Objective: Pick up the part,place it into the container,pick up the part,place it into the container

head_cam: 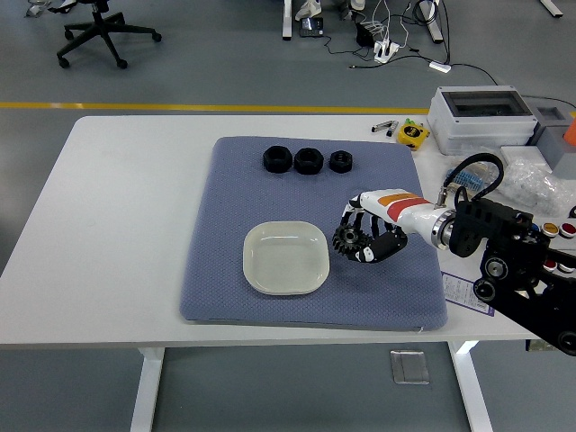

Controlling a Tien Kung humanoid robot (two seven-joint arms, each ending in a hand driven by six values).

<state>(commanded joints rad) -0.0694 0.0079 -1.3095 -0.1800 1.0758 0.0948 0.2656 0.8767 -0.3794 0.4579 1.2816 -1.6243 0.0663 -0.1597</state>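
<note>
- My right robot hand (364,236) is clenched around a black toothed gear (346,241), fingers wrapped over its top and back, the gear's teeth poking out on the side facing the dish.
- The gear sits in my grip just beside the right rim of the cream square dish with rounded corners (285,257), not over it; whether it is clear of the mat I cannot tell.
- The dish holds nothing that I can see, and it rests on the blue-grey textured mat (234,198) that covers the middle of the white tabletop (126,207).
- My forearm, white with orange and red stripes near the wrist, runs back to the right into the black arm housing at the picture's right edge.
- A second small gear does not show; my hand covers that patch of mat.
- Along the far edge of the mat stand three black nut-like parts in a row: a large one (276,158), a second large one (308,159) touching or nearly touching it, and a smaller one (340,161) just beside that.
- Off the mat, at the far right corner of the tabletop, there is a small yellow block (412,134) and a grey lidded plastic box (481,115), with clear bags of small items near it.
</note>
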